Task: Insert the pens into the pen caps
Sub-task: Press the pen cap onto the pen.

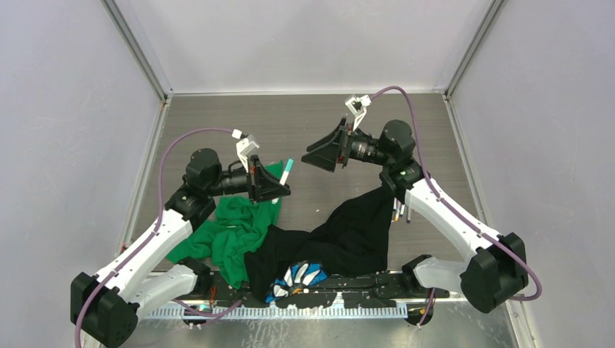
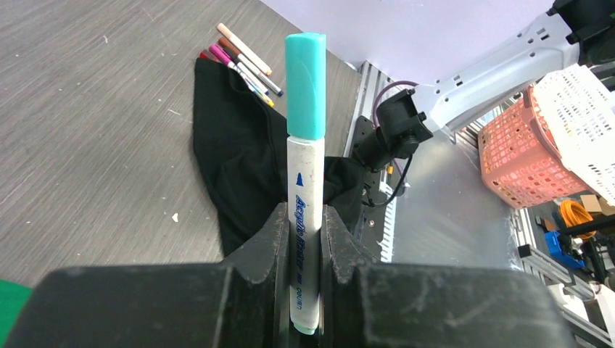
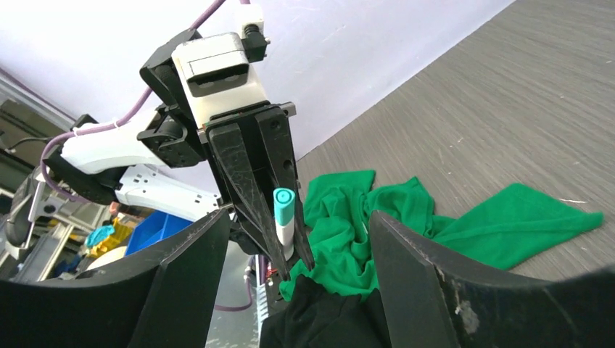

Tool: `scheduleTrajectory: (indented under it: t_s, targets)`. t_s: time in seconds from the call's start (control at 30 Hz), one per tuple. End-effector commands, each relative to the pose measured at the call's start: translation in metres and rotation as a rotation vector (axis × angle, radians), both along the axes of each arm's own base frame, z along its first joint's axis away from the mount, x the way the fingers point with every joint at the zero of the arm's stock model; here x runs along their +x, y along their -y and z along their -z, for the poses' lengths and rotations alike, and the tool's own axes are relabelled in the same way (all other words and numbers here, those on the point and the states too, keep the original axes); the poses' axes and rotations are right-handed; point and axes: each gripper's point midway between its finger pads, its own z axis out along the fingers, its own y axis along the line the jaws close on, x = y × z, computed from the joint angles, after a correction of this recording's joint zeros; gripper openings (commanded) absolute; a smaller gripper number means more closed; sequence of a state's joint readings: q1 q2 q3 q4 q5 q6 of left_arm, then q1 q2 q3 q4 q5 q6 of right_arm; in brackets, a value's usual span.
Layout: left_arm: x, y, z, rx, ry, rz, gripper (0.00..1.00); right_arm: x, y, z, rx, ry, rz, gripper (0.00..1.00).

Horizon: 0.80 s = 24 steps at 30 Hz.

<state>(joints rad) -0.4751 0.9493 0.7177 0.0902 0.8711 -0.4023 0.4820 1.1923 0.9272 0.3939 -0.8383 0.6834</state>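
Pens [image 2: 243, 61] lie on the grey wood-grain surface [image 1: 290, 119] at a black cloth's [image 1: 355, 228] right edge, pale walls [image 1: 304, 36] around. The left claw [image 2: 305, 221] pinches a teal-capped pen [image 2: 306, 181]; the right claw [image 3: 294, 232] is spread.

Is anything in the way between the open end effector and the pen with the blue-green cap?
Nothing visible is. The right end effector stands open, facing the teal-capped pen that the left end effector grips, with only air between them. The green cloth lies on the table below.
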Motion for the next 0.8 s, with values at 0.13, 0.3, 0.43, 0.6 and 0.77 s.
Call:
scheduleTrajectory:
  t_s: [0.13, 0.3, 0.43, 0.6, 0.77]
  targets:
    - [-0.007, 0.004, -0.024, -0.03, 0.071, 0.049, 0.0, -0.011, -0.029, -0.027, 0.021, 0.119, -0.068, 0.68]
    - [-0.01, 0.005, -0.025, -0.031, 0.072, 0.061, 0.0, -0.012, -0.037, -0.019, -0.011, 0.111, -0.071, 0.64]
    - [-0.011, 0.006, -0.025, -0.031, 0.072, 0.066, 0.0, -0.01, -0.042, -0.015, -0.023, 0.106, -0.074, 0.59]
    - [-0.011, 0.006, -0.025, -0.03, 0.071, 0.067, 0.0, -0.011, -0.047, -0.013, -0.036, 0.106, -0.092, 0.51]
    - [-0.01, 0.006, -0.024, -0.029, 0.068, 0.065, 0.0, -0.016, -0.046, -0.009, -0.042, 0.099, -0.115, 0.36]
